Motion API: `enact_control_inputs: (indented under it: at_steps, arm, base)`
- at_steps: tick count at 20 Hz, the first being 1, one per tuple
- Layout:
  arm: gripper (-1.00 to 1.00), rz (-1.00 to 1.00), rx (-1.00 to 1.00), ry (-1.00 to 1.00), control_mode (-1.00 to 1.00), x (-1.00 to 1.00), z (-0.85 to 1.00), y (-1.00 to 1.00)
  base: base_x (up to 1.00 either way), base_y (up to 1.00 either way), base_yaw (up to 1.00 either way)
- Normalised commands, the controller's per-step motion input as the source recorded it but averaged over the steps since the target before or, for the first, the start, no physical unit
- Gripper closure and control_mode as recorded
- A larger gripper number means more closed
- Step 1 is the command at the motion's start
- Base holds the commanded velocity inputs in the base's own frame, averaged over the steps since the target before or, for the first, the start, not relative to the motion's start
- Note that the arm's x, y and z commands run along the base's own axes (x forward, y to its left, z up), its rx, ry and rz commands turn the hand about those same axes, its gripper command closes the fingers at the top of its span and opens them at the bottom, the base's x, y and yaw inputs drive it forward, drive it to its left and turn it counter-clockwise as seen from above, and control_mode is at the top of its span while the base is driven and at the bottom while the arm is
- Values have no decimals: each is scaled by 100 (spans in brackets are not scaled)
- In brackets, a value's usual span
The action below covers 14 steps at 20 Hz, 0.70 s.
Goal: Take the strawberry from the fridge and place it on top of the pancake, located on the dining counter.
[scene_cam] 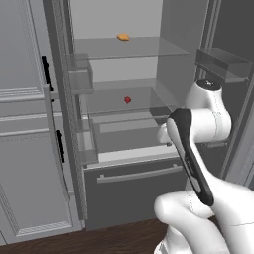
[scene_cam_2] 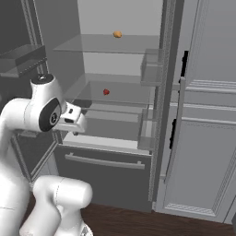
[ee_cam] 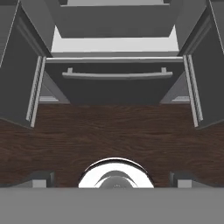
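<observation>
Red against the pale grey interior, the tiny lump of a strawberry (scene_cam: pixel 127 99) sits on a glass shelf (scene_cam: pixel 149 99) in the middle of the tall dark grey double-door fridge (scene_cam: pixel 134 183), whose doors stand open; one shelf higher lies a small orange-yellow lump (scene_cam: pixel 123 36), which you should leave alone. Your end effector (ee_cam: pixel 112 181) has its two dark finger tips spread as wide as they go, with nothing between them. In the hand view it looks down at the dark wood floor (ee_cam: pixel 109 135) and the fridge's closed bottom drawer with its long silver handle (ee_cam: pixel 116 75), so the hand sits low and in front of the fridge. From there the strawberry lies above and further in, past the drawer and the compartment over it. The berry is too small to show any long axis, so I would judge that any approach angle will serve; what matters is raising the hand to shelf height and reaching inward without catching the shelf edge or the door bins (scene_cam: pixel 82 79). The white arm (scene_cam_2: pixel 37 115) is folded in front of the fridge in both base views, so you have a short reach ahead of you.
</observation>
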Motion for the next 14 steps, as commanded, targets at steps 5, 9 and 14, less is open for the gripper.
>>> enact_control_inputs:
  at_steps: [5,9,14]
  arm:
    - [-100,0,0,-16,-100,-60,0,11]
    - [-100,0,0,-3,-100,-39,0,0]
    - [-100,0,0,0,-100,-13,0,-3]
  base:
    - [0,0,0]
    - [0,0,0]
    - [0,0,0]
